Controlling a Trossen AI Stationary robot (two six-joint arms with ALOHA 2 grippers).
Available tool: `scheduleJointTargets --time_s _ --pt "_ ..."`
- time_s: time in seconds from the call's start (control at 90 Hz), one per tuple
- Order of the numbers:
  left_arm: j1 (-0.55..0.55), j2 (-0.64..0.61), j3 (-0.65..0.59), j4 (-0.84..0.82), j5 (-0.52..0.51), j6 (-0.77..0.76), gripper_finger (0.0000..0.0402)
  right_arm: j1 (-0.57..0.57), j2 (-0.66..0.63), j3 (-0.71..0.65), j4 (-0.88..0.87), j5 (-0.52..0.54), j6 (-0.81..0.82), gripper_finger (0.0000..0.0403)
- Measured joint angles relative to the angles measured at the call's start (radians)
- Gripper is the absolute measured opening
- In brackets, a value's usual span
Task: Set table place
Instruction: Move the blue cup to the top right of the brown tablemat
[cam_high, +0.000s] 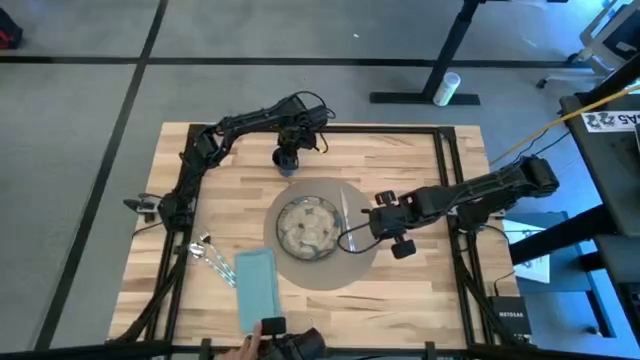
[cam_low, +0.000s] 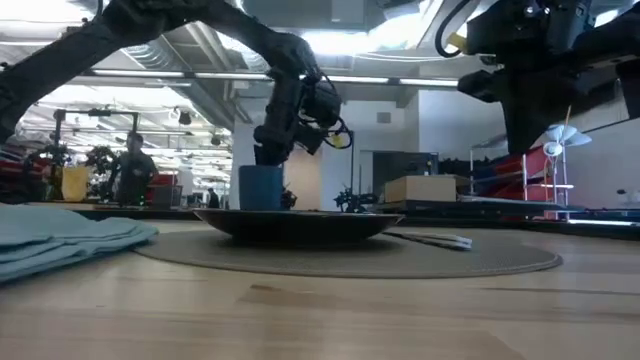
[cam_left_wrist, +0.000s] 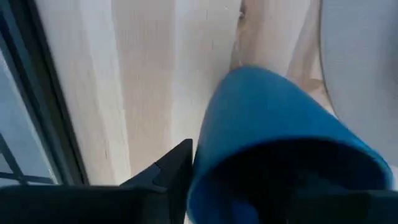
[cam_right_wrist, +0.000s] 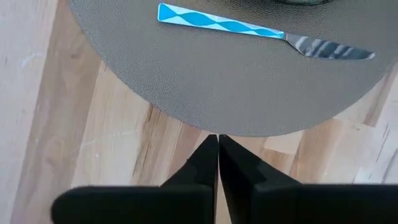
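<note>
The light wooden surface (cam_high: 400, 290) is seen from above with a round grey-brown placemat (cam_high: 355, 265) laid near its centre. On the placemat a speckled plate (cam_high: 307, 228) is set, shifted toward the mat's 9 o'clock side. A teal napkin (cam_high: 257, 287) is laid off the mat at about 7 o'clock from the plate, and loose silver cutlery (cam_high: 208, 255) is found just beside the napkin, at its 10 o'clock. A knife (cam_right_wrist: 261, 31) with a blue-and-white patterned handle is laid on the placemat at 3 o'clock of the plate, close to the mat's edge. A small dark-blue cup (cam_high: 286, 160) is stood on the bare wood at 12 o'clock of the plate, just off the mat. The left end effector (cam_high: 288, 150) is positioned at this cup, and in the left wrist view the cup is seen gripped, with a dark finger (cam_left_wrist: 171, 171) pressed against its side. The right end effector (cam_right_wrist: 218, 155) is held above the placemat's 3 o'clock edge with its fingers closed together and nothing between them.
</note>
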Motion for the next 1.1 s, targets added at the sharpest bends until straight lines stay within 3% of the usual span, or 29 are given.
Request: scheduleJointTargets --time_s 0.567,0.8,1.1 --pt "-0.004 -0.058 0.156 -0.095 -0.001 -0.171 0.0141 0.0 0.0 0.0 0.013 0.041 -0.027 0.0" --pt "-0.026 -0.14 0.165 -0.094 -0.001 -0.181 0.0141 -0.001 0.0 0.0 0.035 0.072 -0.082 0.0" --pt "-0.065 -0.288 0.165 -0.094 -0.001 -0.261 0.0141 -0.002 0.0 0.0 0.201 0.158 -0.233 0.0"
